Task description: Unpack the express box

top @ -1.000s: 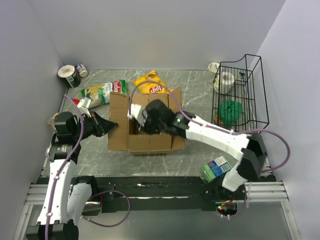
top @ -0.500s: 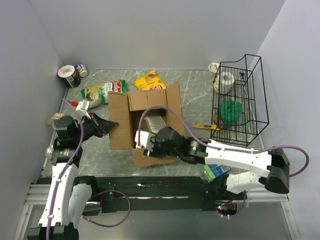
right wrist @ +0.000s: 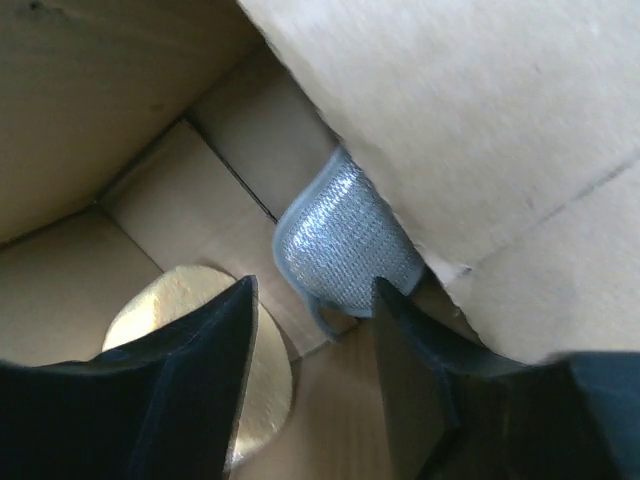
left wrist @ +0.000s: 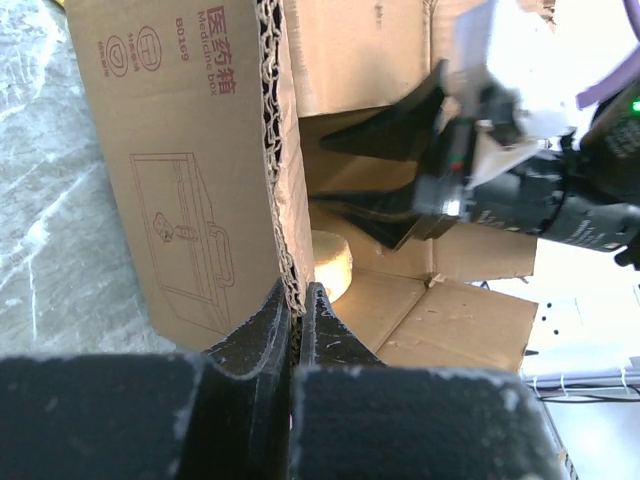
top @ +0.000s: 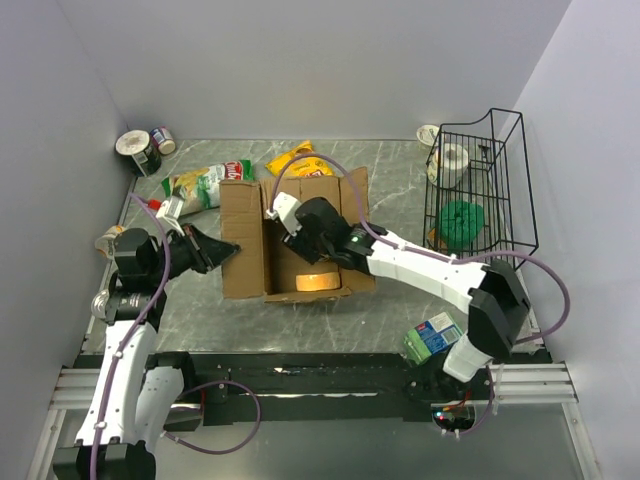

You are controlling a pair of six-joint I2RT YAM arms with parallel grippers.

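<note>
The express box [top: 245,240] sits in the middle of the counter [top: 390,190] with its flaps turned out. Its left wall is pinched in the left jaws, which are clamped together on the corrugated edge [left wrist: 285,200]. That grip most likely steadies the carton so it does not slide or tip while the other arm works inside.

The right jaws are down in the box cavity and stand apart, with nothing between them. Just ahead of them, in line with the gap, a grey glittery pad [right wrist: 345,245] lies tucked under an inner flap. A round golden disc [right wrist: 272,385] rests on the box floor beside and partly beneath one finger.

I judge the disc to be the next item to lift. One finger crowds it, so the approach calls for care.
</note>
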